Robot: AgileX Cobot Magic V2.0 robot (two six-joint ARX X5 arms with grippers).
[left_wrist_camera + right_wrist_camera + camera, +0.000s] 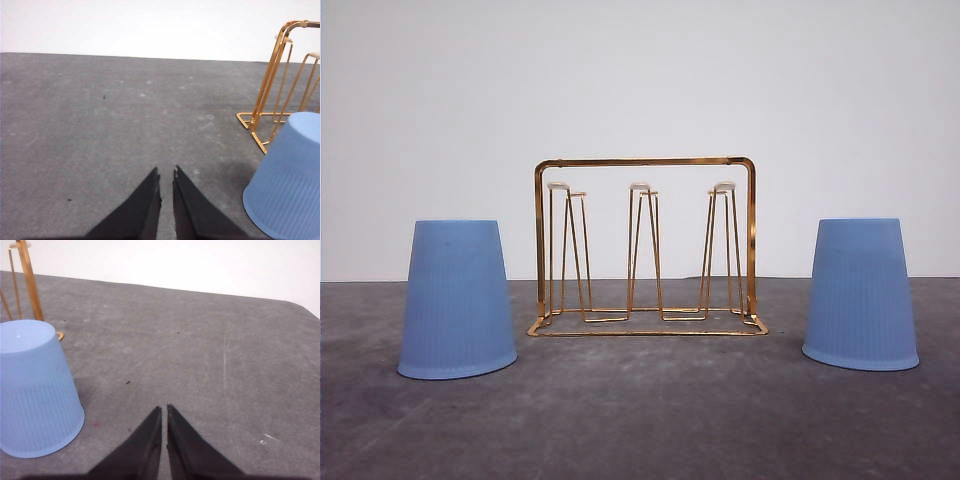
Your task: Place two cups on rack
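Cups stand rim-down, one left (457,300) and one right (861,294) of the rack (645,246), well apart from it. Left gripper (166,174) and right gripper (164,410) are nearly closed, empty; jaws should be widened before each cup is approached and grasped at mid-wall.

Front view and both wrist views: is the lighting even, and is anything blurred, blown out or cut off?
Front view: soft, even light, sharp rack, faint shadows under both cups. Left wrist view: wall blown out white, left cup cut off by the frame edge. Right wrist view: right cup slightly soft, table scuffs clear.
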